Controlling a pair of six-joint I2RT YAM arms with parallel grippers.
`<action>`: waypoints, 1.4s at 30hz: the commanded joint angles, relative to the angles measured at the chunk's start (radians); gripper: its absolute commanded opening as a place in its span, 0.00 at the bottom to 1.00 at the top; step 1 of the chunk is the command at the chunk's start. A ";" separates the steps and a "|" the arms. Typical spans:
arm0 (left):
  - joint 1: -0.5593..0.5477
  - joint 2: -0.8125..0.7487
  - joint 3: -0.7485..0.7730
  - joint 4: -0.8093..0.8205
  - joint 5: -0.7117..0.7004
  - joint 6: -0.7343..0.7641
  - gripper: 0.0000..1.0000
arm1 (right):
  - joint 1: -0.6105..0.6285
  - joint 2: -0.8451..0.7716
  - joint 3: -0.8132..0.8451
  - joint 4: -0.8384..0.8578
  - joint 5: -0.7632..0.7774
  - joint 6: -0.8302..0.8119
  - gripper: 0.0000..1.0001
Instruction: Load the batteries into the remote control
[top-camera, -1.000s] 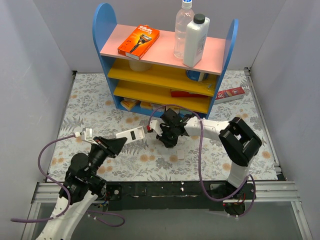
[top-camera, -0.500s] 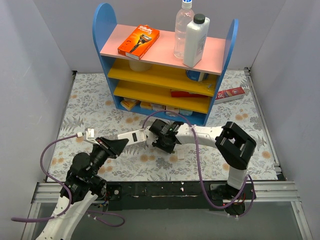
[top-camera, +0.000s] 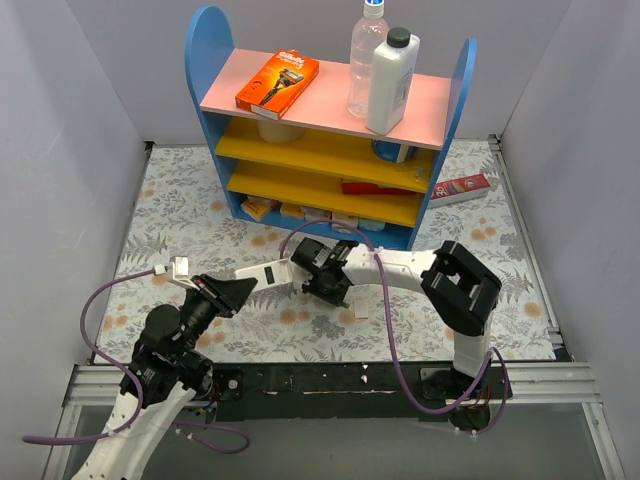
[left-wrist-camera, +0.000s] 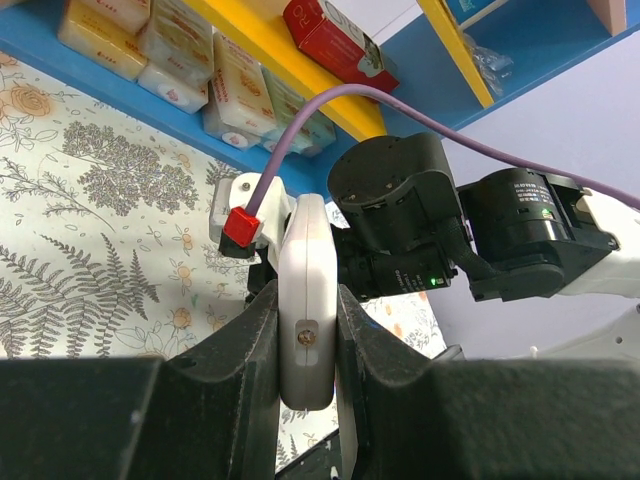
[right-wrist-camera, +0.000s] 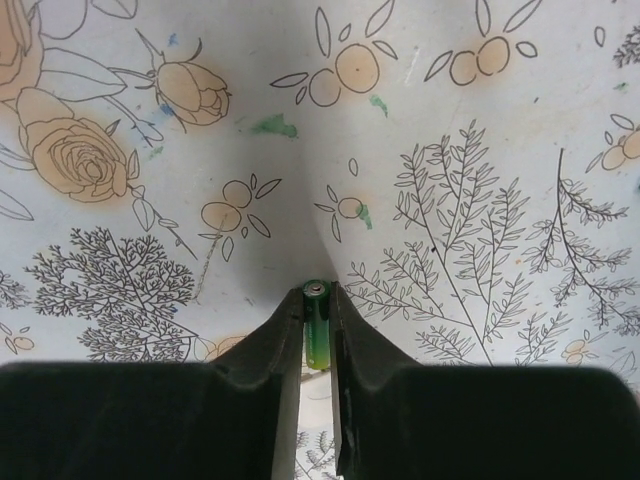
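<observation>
My left gripper (top-camera: 240, 284) is shut on the white remote control (top-camera: 266, 272) and holds it off the table, its far end pointing right. In the left wrist view the remote (left-wrist-camera: 305, 305) stands edge-on between my fingers, a small screw showing on its near end. My right gripper (top-camera: 322, 283) sits right at the remote's far end. In the right wrist view it (right-wrist-camera: 317, 300) is shut on a green battery (right-wrist-camera: 316, 330), metal tip pointing outward over the floral tablecloth. I see no other battery.
A blue shelf unit (top-camera: 330, 130) with yellow shelves stands at the back, with a razor box, bottles and small packs. A red-and-white carton (top-camera: 460, 187) lies at its right. A small white plastic piece (top-camera: 360, 311) lies on the cloth near my right gripper.
My right gripper has turned with the battery, still beside the remote's far end. My left gripper and the remote have hardly moved.
</observation>
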 joint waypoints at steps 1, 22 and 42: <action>-0.001 -0.058 0.017 0.023 0.010 -0.009 0.00 | 0.008 0.045 -0.028 -0.049 0.013 0.014 0.16; 0.001 -0.030 -0.323 0.548 0.239 -0.182 0.00 | -0.013 -0.639 -0.353 0.379 0.245 0.466 0.01; -0.002 0.446 -0.521 1.252 0.297 -0.267 0.00 | 0.159 -1.009 -0.587 0.862 0.550 0.503 0.01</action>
